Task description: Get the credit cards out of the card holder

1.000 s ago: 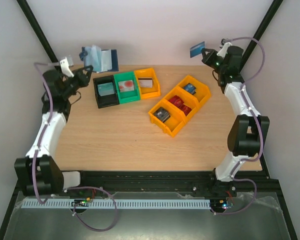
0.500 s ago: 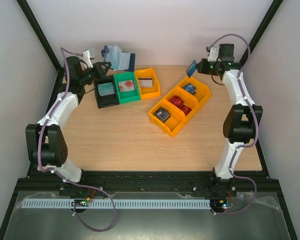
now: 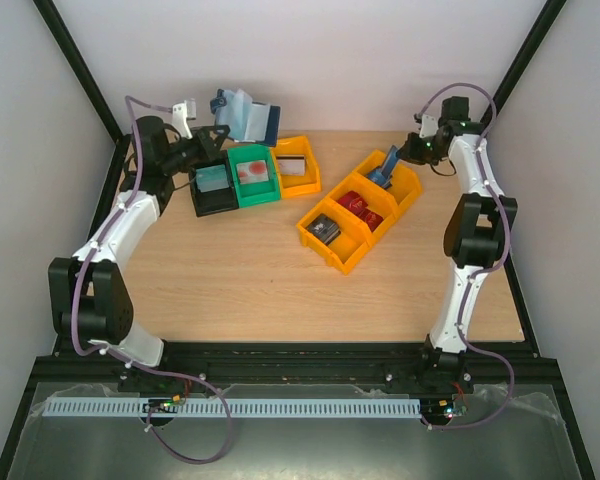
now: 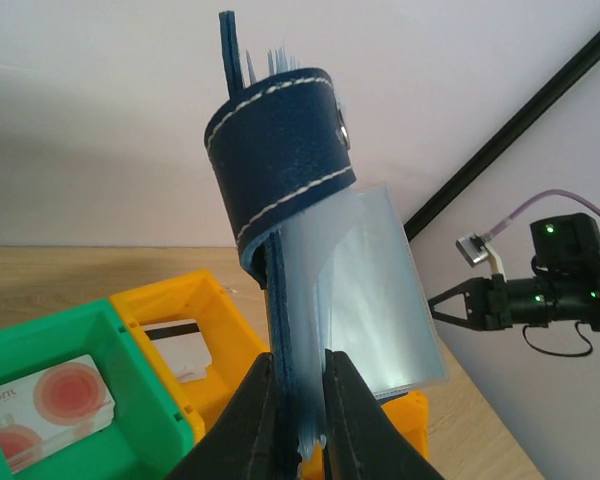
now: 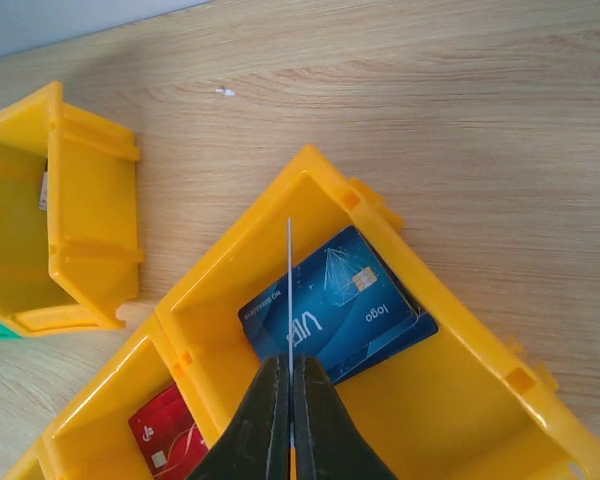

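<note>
The blue card [image 5: 352, 292] reads "VIP" and "logo".

Rear left of the table [image 3: 240, 290]: a row of three bins [image 3: 261, 199], with cards [image 3: 251, 172] lying in each. Above and behind it, the left gripper [image 4: 298, 375] clamps the card holder [image 4: 280, 150] upright. Rear right: a diagonal row of bins [image 3: 348, 262], cards in each. Over its farthest bin, the right gripper [image 5: 290, 375] grips a credit card [image 5: 290, 290] edge-down.

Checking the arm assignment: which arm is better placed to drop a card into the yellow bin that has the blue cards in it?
Right. The right gripper pinches a card edge-on over that yellow bin. The left gripper is clamped on the raised card holder, across the table.
</note>
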Controlling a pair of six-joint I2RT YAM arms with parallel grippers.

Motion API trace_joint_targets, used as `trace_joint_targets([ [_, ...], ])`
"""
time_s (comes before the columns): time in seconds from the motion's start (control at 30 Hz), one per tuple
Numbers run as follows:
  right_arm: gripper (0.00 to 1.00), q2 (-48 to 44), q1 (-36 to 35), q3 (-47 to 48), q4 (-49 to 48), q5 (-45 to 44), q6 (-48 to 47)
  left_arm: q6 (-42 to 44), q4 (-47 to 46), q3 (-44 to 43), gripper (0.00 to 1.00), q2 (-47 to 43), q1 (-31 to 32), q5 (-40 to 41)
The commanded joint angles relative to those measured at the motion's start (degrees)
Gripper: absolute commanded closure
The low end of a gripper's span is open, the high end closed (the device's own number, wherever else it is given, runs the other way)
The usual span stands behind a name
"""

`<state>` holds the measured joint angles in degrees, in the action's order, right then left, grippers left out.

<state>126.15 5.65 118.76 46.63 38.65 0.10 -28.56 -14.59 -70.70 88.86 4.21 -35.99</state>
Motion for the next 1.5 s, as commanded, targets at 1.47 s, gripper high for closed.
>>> trace_joint_targets([
  [1.47,0.98,-18.34,-12.72,-25.59,-27.20,-35.50,-31.90,4.15,-2.01,1.18,0.98,-2.48,1.94,0.95],
])
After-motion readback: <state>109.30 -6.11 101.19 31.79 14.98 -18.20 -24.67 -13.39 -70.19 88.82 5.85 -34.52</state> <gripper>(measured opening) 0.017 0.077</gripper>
